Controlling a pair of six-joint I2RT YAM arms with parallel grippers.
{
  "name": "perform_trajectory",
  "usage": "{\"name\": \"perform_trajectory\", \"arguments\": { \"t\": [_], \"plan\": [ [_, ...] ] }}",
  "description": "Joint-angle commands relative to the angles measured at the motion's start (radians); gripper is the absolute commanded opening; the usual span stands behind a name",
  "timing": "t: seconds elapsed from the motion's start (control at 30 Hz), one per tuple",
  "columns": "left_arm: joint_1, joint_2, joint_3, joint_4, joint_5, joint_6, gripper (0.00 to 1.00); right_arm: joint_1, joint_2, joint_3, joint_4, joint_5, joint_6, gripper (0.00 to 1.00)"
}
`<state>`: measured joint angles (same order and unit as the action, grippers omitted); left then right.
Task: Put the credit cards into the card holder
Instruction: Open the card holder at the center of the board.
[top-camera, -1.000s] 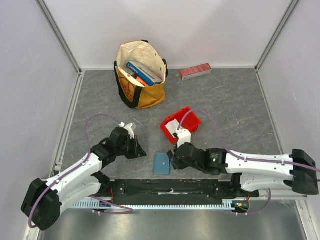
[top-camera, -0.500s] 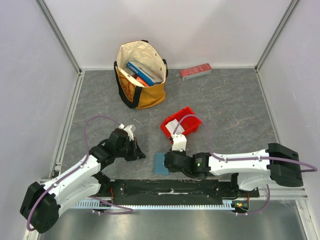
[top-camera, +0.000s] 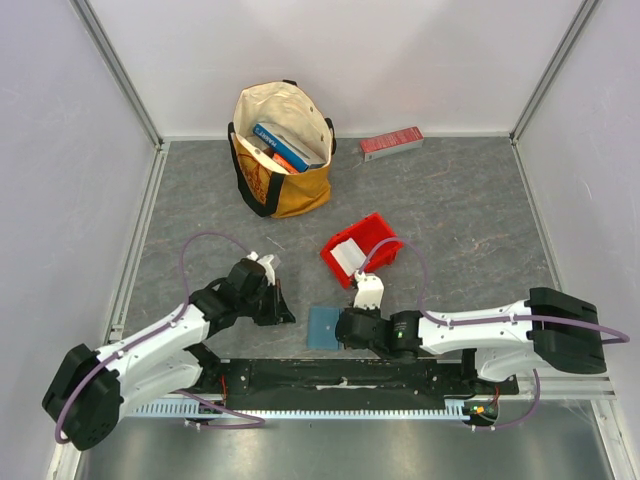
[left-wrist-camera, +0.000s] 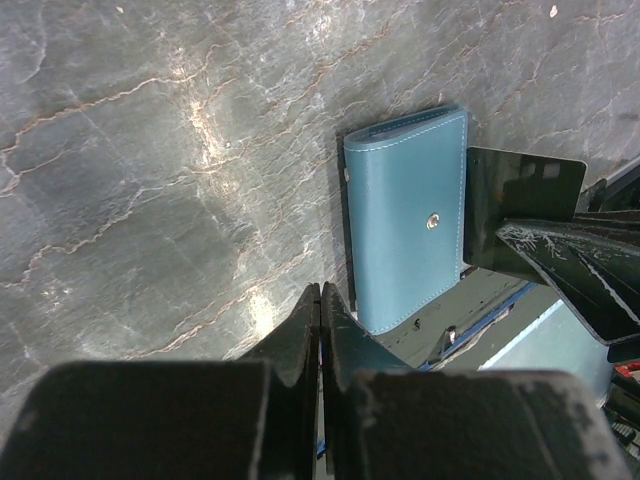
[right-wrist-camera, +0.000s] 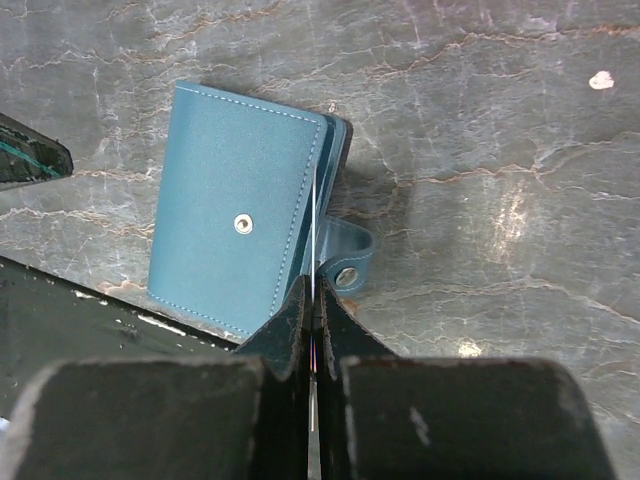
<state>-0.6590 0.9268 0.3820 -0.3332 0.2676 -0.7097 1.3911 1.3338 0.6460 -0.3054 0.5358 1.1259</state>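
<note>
The card holder (top-camera: 323, 326) is lying flat on the grey table (top-camera: 460, 215), close to the near edge and just beside the black strip (right-wrist-camera: 60, 310) in front of the arm bases. It is sitting folded, with its closure tab (right-wrist-camera: 347, 268) hanging loose off one side, unsnapped.

The right gripper (right-wrist-camera: 312, 290) is hovering right at that tab side with its jaws pressed together. It is pinching what looks to me like a thin card (right-wrist-camera: 314, 230) seen edge-on, though only a white sliver is showing, running from between the fingers to the holder's edge.

The left gripper (left-wrist-camera: 320, 296) is pointing at the holder's other side from just beside it, not touching it. Its jaws are closed tight on nothing.

Behind the holder a red bin (top-camera: 381, 237) is sitting with a white card (top-camera: 347, 256) lying inside. Farther back a tote bag (top-camera: 283, 190) is standing with books in it, and a long red box (top-camera: 391, 143) is resting against the back wall.
</note>
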Motion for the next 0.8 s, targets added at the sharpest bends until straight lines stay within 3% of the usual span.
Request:
{"name": "perform_trajectory", "arguments": {
  "t": [0.0, 0.43, 0.77],
  "plan": [
    [-0.016, 0.027, -0.009, 0.071, 0.005, -0.030, 0.02, -0.006, 0.022, -0.020, 0.080, 0.004, 0.058, 0.00],
    [-0.034, 0.099, -0.015, 0.144, 0.027, -0.034, 0.02, -0.029, -0.015, -0.074, 0.169, -0.031, 0.052, 0.00],
    [-0.040, 0.257, -0.015, 0.241, 0.087, -0.059, 0.02, -0.027, -0.007, -0.034, 0.236, -0.066, -0.015, 0.00]
  ]
}}
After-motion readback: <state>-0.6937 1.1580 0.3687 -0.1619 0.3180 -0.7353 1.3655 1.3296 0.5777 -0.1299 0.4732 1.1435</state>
